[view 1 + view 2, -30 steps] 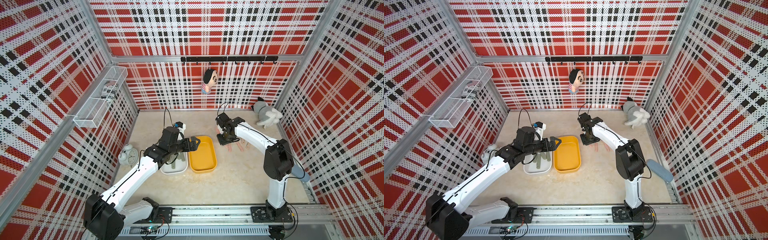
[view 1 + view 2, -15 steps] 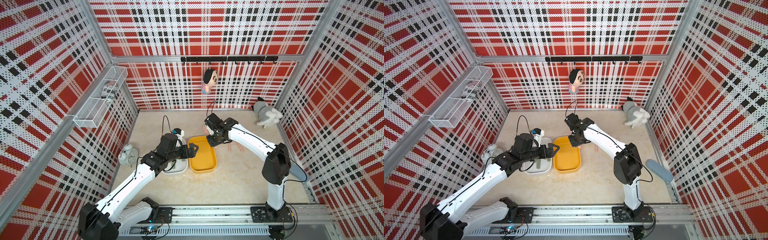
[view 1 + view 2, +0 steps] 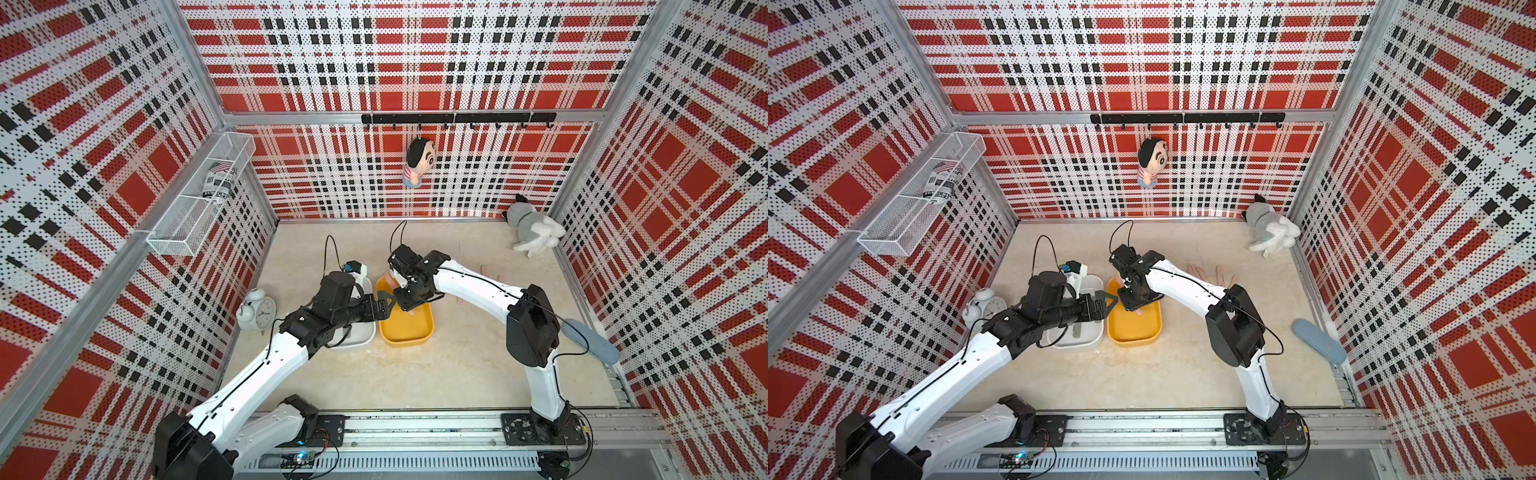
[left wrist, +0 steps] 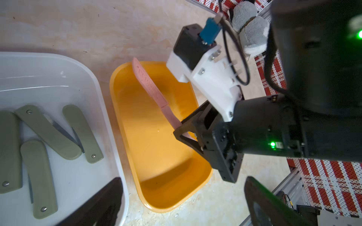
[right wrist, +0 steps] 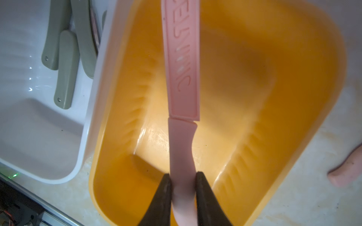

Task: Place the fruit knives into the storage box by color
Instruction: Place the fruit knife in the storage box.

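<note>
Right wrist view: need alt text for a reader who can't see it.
The right claw grips a pink knife by its handle, holding it over the yellow box. Beside that, a white box holds olive-green knives, and the end of a second pink knife lies on the table.

Both top views from high up and far back, side by side, facing steeply down over the whole table (image 3: pixel 415 374); nearly identical coverage. Left wrist view close in, looking past the left gripper (image 4: pixel 183 182) onto the white tub (image 4: pixel 78 74) and yellow tub (image 4: pixel 156 156) beyond it, right gripper (image 4: pixel 186 133) just ahead. Right wrist view closer still, sighting out from that gripper along the pink knife (image 5: pixel 183 78) into the yellow tub, white tub alongside. Overlap across all four: the two tubs.
</note>
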